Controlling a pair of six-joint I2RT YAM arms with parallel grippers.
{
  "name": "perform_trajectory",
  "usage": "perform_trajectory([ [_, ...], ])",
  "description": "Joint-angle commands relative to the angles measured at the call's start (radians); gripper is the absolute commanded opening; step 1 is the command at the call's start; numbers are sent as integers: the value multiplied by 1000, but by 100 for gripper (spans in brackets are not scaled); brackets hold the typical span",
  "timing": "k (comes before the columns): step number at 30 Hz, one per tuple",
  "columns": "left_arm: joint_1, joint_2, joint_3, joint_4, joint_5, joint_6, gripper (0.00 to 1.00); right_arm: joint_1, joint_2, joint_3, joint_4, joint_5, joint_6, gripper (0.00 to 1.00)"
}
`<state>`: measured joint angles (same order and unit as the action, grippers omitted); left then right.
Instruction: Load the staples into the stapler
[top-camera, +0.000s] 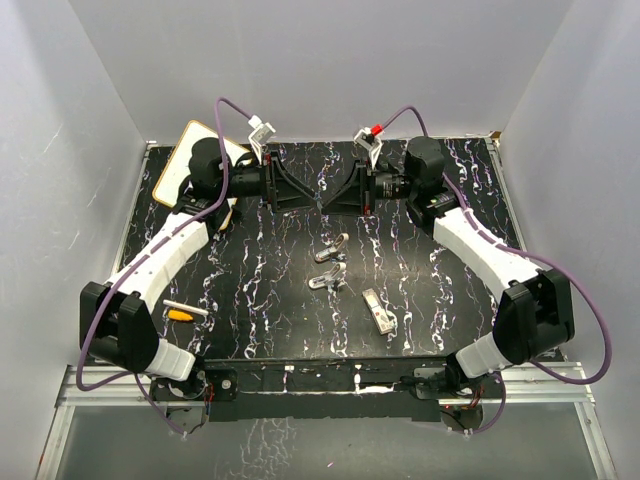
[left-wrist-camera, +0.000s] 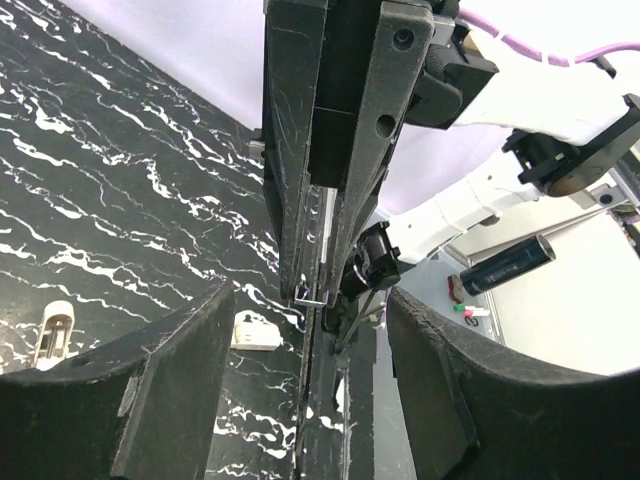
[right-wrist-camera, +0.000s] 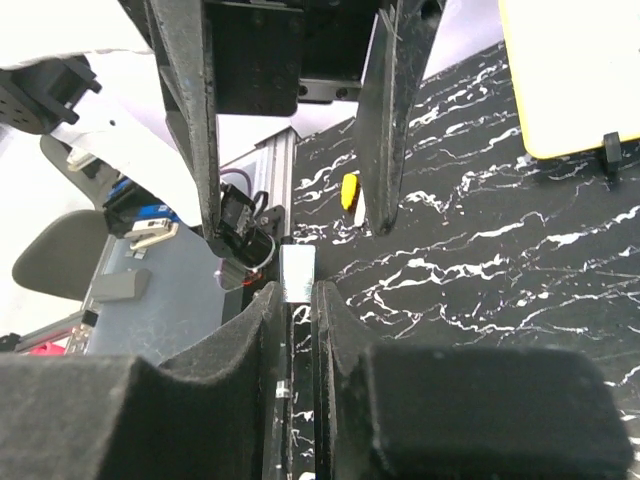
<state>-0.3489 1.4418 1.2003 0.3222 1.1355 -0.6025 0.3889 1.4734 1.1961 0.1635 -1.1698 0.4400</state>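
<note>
Right jaws clamped on silvery staples (right-wrist-camera: 297, 275), left jaws apart either side of that strip, above black marbled desk (top-camera: 250, 300).

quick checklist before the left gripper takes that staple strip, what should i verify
1. Right gripper shut on the staple strip: ok.
2. Strip end pokes out past the right fingertips: ok.
3. Left gripper open, its fingers either side of the right gripper's: ok.
4. Left fingers clear of the strip: ok.
5. Strip straight and unbent: cannot tell, it is mostly hidden between the fingers.
6. Loose metal pieces on the table lie apart from both arms: ok.
</note>
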Motion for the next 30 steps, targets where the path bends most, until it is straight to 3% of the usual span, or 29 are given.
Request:
perform_trajectory([
  [1, -5, -32, -20, 180, 17, -117, 59, -1, 5, -3, 170, -26, 108, 15],
  [10, -8, -31, -41, 178, -18, -117, 51, -1, 20, -25, 276, -20, 194, 14],
  [30, -21, -31, -26, 110, -33, -57, 44, -1, 37, -32, 278, 17, 206, 14],
])
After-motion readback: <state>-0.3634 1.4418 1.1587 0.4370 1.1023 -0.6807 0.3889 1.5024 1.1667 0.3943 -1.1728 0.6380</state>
